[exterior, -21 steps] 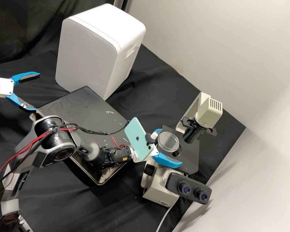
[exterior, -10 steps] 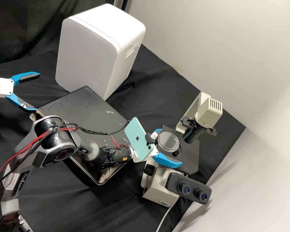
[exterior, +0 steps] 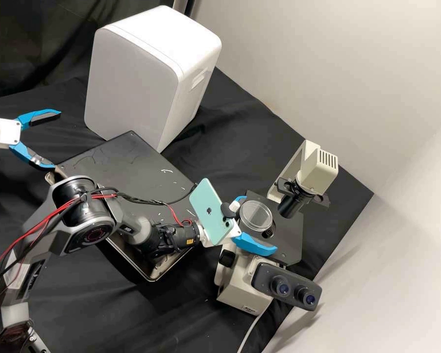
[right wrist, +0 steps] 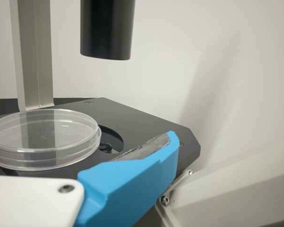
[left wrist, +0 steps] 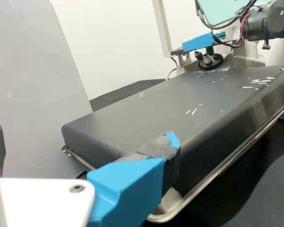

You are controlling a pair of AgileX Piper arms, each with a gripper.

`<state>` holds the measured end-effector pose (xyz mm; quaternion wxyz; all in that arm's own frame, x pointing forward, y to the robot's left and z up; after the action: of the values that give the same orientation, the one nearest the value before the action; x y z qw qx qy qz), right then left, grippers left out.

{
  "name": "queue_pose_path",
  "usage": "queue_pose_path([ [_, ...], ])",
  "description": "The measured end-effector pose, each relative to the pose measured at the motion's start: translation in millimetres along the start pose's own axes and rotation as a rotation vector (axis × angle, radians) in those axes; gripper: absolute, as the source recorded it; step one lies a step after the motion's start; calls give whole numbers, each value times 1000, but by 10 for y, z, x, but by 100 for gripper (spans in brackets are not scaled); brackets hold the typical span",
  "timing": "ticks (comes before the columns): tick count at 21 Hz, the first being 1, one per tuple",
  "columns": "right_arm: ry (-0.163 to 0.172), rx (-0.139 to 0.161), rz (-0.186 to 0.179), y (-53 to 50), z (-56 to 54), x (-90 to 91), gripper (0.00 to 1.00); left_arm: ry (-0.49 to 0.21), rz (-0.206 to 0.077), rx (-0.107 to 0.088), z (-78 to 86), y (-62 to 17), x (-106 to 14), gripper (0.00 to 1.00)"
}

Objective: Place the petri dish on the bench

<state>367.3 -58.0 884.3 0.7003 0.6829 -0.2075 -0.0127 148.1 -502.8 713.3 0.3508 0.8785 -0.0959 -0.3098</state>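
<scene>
1. One clear petri dish (exterior: 256,214), lid on, sits flat on the black stage (exterior: 291,231) of an inverted microscope (exterior: 240,287), not on the counter. It lies just beside the round opening in the stage.
2. Two blue fingers (exterior: 254,243) of the right end effector (exterior: 256,223) flank the dish, one on each side. They are spread wider than the dish, and in the right wrist view a gap shows between the dish's rim and the nearer finger, so nothing is gripped.
3. Above the stage hangs the black cylinder of the condenser (right wrist: 107,28), carried on a cream arm behind the dish.
4. Twin eyepieces (exterior: 294,291) jut from the microscope's body on the side facing the camera, below the stage.
5. A mint-green phone (exterior: 209,212) is mounted at the right arm's wrist, just behind the end effector.
6. Beside the microscope lies a black-topped metal tray (exterior: 127,166), flecked with white scratches; the right arm reaches across its near corner.
7. Beyond the tray stands a tall white box (exterior: 147,73) with rounded corners.
8. The left end effector (exterior: 51,139) hovers at the tray's far-left corner, well apart from the dish, its fingers spread wide and holding nothing.
9. Black cloth covers the counter (exterior: 240,132) beneath everything.
</scene>
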Motion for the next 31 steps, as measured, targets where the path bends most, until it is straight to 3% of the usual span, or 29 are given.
queue_pose_path([
  [2, -3, 3, -10, -1, -21, -8, 100, 0, 0, 0, 0, 0, 0, 100],
  [4, 20, 13, -27, -14, -88, -5, 100, 0, 0, 0, 0, 0, 0, 100],
  [6, 70, -21, -73, -55, -197, -28, 100, 0, 0, 0, 0, 0, 0, 100],
  [8, 96, -42, -97, -49, -272, -54, 100, 0, 0, 0, 0, 0, 0, 100],
  [16, 95, 2, -103, -1, -308, -98, 100, 0, 0, 0, 0, 0, 0, 100],
  [25, 98, 11, -102, 46, -348, -121, 100, 0, -12, 0, 0, -21, 7, 100],
  [31, 77, 10, -110, 50, -307, -90, 100, 0, -12, 0, 0, -21, 7, 100],
])
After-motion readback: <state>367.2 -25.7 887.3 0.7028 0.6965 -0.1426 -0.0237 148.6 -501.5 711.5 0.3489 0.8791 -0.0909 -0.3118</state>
